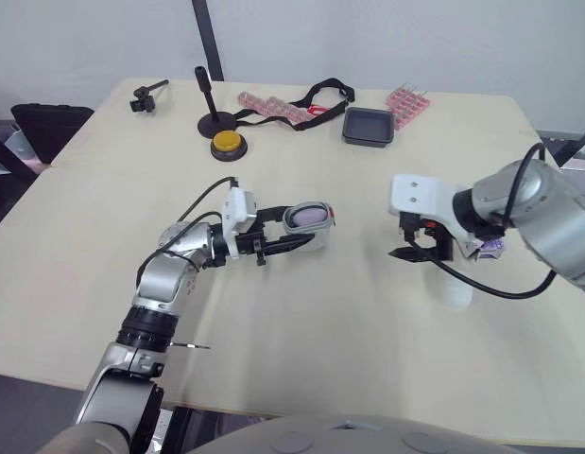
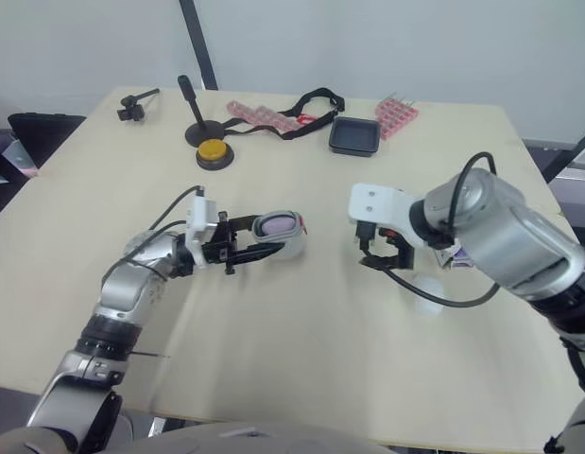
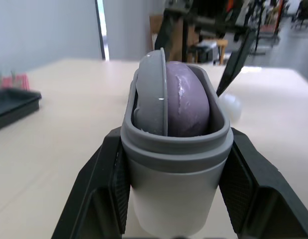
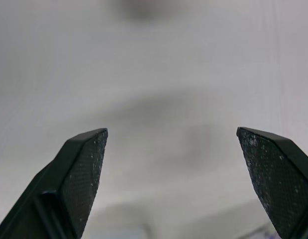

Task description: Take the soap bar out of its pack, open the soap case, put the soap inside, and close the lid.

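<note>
Soap case (image 3: 173,199), soap (image 3: 187,99) inside, clenched in left claw (image 1: 301,230); right claw (image 4: 172,131) spread wide, empty.

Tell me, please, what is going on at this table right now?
The robot is packing a bar of soap into a case. Its left gripper is shut on the grey case, fingers on either side, and the purple soap already sits inside. The right gripper hangs open over the table, holding nothing, beside a pale piece that may be the lid. The case is not yet closed.
</note>
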Controlling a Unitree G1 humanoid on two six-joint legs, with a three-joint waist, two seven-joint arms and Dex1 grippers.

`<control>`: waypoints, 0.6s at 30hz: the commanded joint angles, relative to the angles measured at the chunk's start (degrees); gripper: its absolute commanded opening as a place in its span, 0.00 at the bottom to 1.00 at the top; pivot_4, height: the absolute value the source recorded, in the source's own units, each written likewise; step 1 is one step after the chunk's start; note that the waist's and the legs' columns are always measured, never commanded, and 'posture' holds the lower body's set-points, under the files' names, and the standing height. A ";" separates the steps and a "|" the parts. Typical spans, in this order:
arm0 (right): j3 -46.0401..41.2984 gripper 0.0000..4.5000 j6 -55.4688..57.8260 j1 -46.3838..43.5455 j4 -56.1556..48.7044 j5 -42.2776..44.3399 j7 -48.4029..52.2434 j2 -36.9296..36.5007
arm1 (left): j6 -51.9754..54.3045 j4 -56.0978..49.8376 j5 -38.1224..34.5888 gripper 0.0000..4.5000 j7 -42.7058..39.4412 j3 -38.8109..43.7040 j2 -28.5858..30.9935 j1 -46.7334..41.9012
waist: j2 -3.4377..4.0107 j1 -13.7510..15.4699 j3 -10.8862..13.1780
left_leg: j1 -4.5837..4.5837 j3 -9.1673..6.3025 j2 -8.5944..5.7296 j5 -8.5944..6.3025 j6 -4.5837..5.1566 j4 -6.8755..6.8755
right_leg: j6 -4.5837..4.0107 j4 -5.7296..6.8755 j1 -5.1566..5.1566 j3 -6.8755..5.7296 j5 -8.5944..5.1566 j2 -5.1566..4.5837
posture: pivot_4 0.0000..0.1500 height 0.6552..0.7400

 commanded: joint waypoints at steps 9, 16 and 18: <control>-11.88 1.00 25.25 6.99 -5.08 11.00 -7.61 -7.68 | -6.75 2.14 2.22 0.42 -5.05 -4.81 -3.10 1.18 | 0.01 1.13 -0.01 | 0.03 0.01 0.00 0.01 0.02 0.02 | 0.00 -0.10 0.00 0.02 0.00 -0.01 | 1.00 0.99; -18.18 1.00 25.25 16.68 -2.58 17.52 -13.16 -9.81 | -10.04 5.98 3.49 0.42 -6.70 -5.65 -3.41 0.01 | 0.05 0.82 -0.03 | 0.02 0.06 0.00 -0.01 0.02 -0.01 | 0.00 -0.10 0.00 0.12 0.00 -0.01 | 1.00 0.99; -19.21 1.00 25.25 17.29 -0.61 19.65 -15.95 -8.88 | -10.27 6.40 3.48 0.42 -6.76 -5.63 -3.49 -0.12 | 0.06 0.82 -0.03 | 0.04 0.07 0.00 0.00 0.02 0.01 | 0.00 -0.07 0.01 0.14 0.00 -0.01 | 1.00 0.99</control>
